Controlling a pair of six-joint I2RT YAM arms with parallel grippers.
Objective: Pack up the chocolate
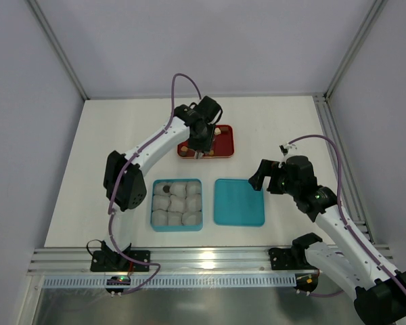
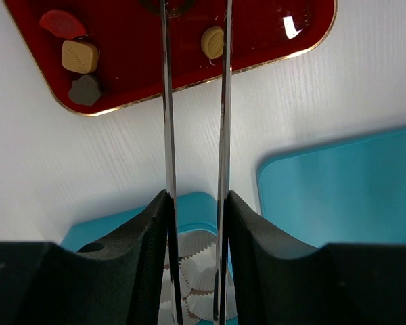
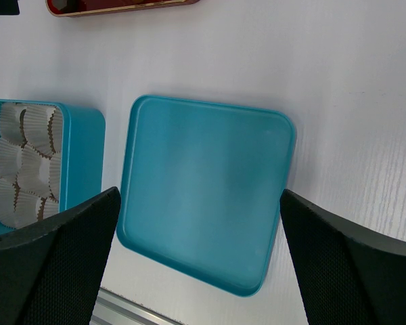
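Several chocolate pieces lie on the red tray: a red one, a tan square, a dark one and a tan oval. My left gripper is shut on thin metal tweezers and hangs over the tray. The blade tips run out of view at the top edge, beside a dark round piece. My right gripper is open and empty above the teal lid. One dark piece sits in a cup in the teal box.
The teal box holds several white paper cups. The teal lid lies flat to its right. A metal rail runs along the table's near edge. Grey walls enclose the table on three sides.
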